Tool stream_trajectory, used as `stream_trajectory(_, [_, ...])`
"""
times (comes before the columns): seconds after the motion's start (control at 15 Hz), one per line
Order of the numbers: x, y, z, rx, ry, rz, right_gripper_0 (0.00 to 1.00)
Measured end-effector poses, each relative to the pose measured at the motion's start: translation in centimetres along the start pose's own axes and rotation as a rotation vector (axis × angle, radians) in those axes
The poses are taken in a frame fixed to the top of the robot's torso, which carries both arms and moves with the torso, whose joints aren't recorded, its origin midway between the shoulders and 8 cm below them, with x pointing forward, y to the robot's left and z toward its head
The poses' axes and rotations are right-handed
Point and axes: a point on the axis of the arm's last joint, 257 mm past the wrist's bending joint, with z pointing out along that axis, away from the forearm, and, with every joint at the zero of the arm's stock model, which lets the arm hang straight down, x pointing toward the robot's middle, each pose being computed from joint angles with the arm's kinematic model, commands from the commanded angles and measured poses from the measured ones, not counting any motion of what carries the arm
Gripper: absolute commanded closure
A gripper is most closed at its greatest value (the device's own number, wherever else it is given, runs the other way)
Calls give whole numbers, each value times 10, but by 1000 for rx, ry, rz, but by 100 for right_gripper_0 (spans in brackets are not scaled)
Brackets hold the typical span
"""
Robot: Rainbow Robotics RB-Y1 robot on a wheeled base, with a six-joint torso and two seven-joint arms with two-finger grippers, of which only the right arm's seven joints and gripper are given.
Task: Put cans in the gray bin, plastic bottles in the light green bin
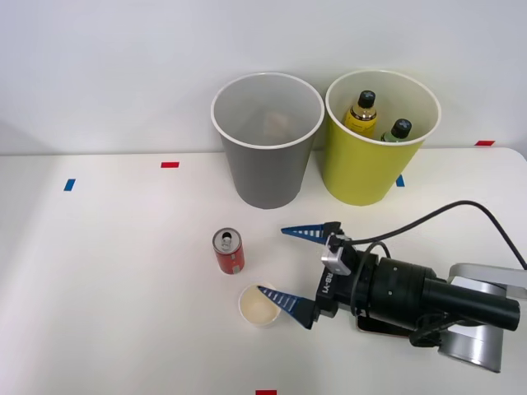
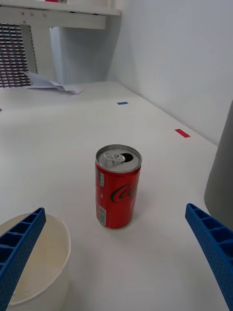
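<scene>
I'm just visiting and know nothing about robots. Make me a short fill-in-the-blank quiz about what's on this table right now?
1. The two plastic bottles stand inside the ____ bin.
2. The red can stands upright on the ____.
3. The right gripper faces the can with its blue fingers ____.
4. One blue finger reaches over the paper ____.

Missing words: light green; table; open; cup

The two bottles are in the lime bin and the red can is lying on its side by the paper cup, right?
Not quite. The red can is standing upright, silver top up, as the right wrist view shows clearly. The rest holds: both bottles, the yellow one and the green one, sit in the lime bin, and the can is by the paper cup.
</scene>
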Motion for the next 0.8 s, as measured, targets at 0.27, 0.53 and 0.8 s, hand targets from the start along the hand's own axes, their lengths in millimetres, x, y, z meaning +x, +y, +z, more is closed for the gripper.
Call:
stream_trajectory(0.27, [-12,1,24,-4,2,63,0])
stream_trajectory(0.53, [-19,9,38,-25,58,66,0])
stream_trajectory(0.8, [-29,13,51,-39,68,61,0])
